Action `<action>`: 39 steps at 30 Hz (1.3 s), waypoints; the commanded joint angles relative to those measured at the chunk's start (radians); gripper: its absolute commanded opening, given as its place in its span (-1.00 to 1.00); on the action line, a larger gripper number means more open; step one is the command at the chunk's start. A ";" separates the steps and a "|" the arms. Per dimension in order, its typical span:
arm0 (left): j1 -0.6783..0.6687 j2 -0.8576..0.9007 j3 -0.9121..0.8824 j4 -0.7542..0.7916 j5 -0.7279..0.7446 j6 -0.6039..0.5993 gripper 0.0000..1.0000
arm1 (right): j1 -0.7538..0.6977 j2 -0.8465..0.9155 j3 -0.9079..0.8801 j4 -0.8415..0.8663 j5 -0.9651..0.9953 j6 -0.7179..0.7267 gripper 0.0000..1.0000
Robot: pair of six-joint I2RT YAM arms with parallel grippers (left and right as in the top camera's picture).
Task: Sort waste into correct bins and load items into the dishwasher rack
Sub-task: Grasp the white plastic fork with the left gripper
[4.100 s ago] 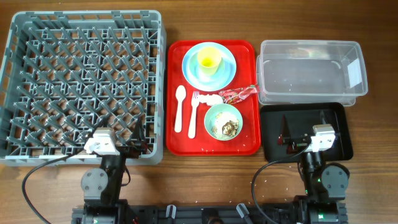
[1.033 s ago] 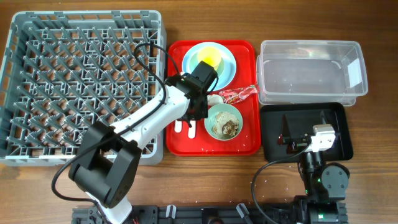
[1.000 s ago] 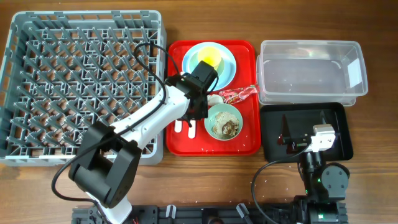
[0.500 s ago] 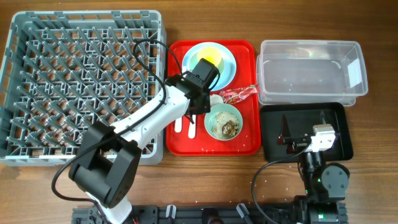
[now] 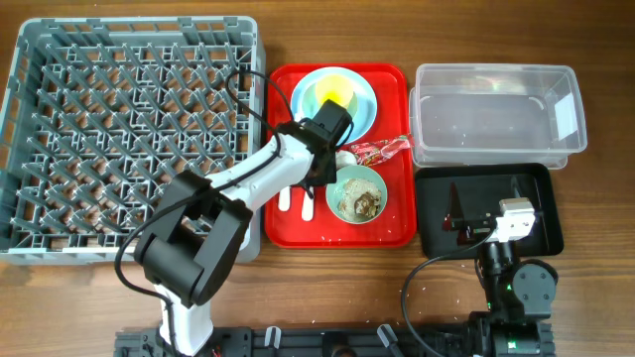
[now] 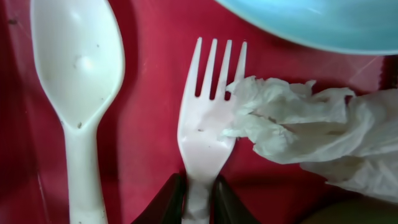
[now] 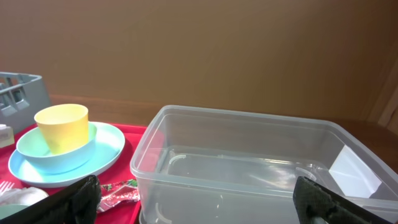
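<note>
Fork (image 6: 208,118), only one, lies on the red tray (image 6: 149,93), long axis parallel to the one spoon (image 6: 78,62), tines toward the tray's far edge. I see my left tool (image 6: 198,193) pinched on its handle; my right tool (image 7: 199,196) gapes wide, empty.

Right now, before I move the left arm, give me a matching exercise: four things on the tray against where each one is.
1. yellow cup
2. white fork
3. red wrapper
4. food scraps

A. in the mint-green bowl
B. pinched by the left gripper
C. standing in the light blue bowl
D. at the red tray's right edge

Pairs: 1-C, 2-B, 3-D, 4-A
</note>
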 commanded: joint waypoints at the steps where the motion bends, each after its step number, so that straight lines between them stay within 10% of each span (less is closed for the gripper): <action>1: -0.004 0.039 -0.007 0.009 -0.021 -0.018 -0.67 | -0.006 -0.005 -0.001 0.003 -0.001 0.000 0.99; 16: 0.034 -0.209 0.010 -0.027 -0.030 -0.010 -0.92 | -0.006 -0.005 -0.001 0.003 -0.001 0.000 1.00; 25: 0.122 -0.368 0.012 -0.013 -0.636 0.156 -0.77 | -0.006 -0.005 -0.001 0.003 -0.001 0.000 1.00; 39: 0.223 -0.234 0.011 0.043 -0.427 0.284 -0.78 | -0.006 -0.005 -0.001 0.003 -0.001 0.000 1.00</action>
